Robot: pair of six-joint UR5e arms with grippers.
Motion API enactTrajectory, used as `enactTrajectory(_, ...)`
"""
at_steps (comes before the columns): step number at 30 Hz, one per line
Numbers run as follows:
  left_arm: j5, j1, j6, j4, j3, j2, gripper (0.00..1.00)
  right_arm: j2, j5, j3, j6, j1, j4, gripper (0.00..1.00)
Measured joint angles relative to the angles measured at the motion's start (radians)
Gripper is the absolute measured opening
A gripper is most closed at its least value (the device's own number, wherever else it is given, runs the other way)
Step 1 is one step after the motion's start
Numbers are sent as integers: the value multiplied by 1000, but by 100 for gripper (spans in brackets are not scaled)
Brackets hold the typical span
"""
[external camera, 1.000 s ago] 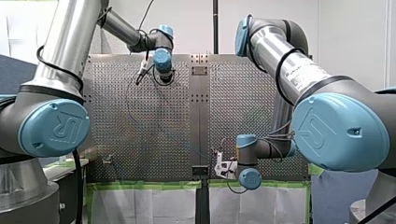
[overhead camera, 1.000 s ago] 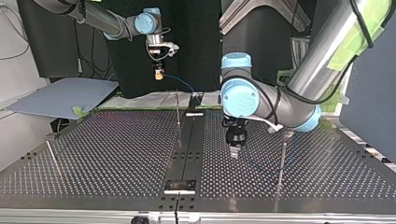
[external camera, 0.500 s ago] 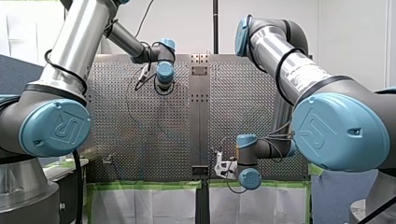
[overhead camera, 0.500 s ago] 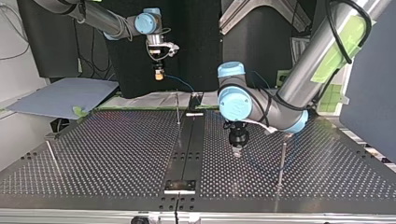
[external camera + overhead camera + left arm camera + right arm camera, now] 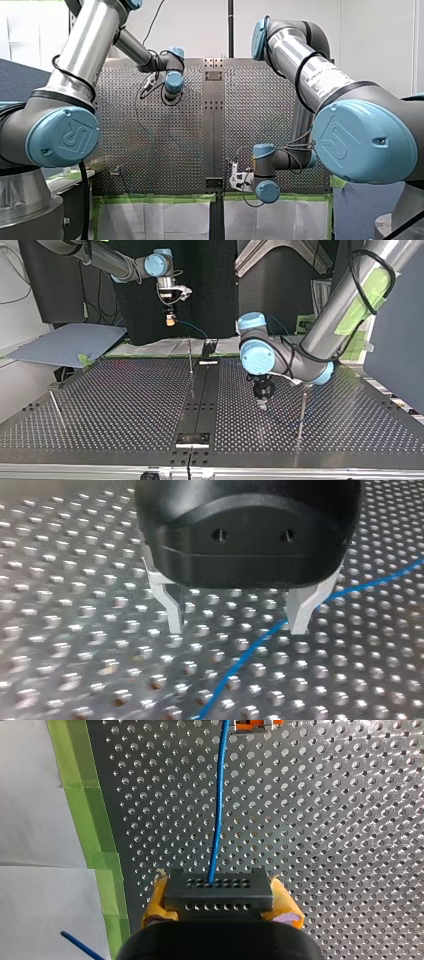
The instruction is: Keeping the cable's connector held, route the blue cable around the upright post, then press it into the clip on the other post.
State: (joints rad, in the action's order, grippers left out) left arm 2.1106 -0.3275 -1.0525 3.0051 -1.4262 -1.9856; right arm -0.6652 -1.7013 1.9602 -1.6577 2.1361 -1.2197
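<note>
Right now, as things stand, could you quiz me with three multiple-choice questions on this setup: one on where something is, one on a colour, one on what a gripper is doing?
1. Where is the dark connector?
A) on the floor
B) between the yellow pads of my right gripper
C) hooked on a post

2. What colour is the cable?
A) red
B) green
C) blue

3. How is my left gripper?
A) open, holding nothing
B) shut on the cable
C) shut on a post

Answers:
1 B: the right wrist view shows the pads clamped on it.
2 C: it runs blue out of the connector.
3 A: the left wrist view shows its metal fingers apart with nothing clamped between them.
</note>
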Motion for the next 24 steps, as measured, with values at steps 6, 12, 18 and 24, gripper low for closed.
enactTrajectory(6, 20, 2, 29, -20, 0, -37, 100, 0, 0, 0, 0, 0, 0, 0)
enactTrajectory(12, 28, 11, 46, -43, 0, -58, 100, 0, 0, 0, 0, 0, 0, 0)
enactTrajectory(18, 43, 3, 78, -46, 0, -105, 100, 0, 0, 0, 1, 0, 0, 0)
enactTrajectory(24, 73, -4, 107, -49, 0, -152, 100, 0, 0, 0, 1, 0, 0, 0)
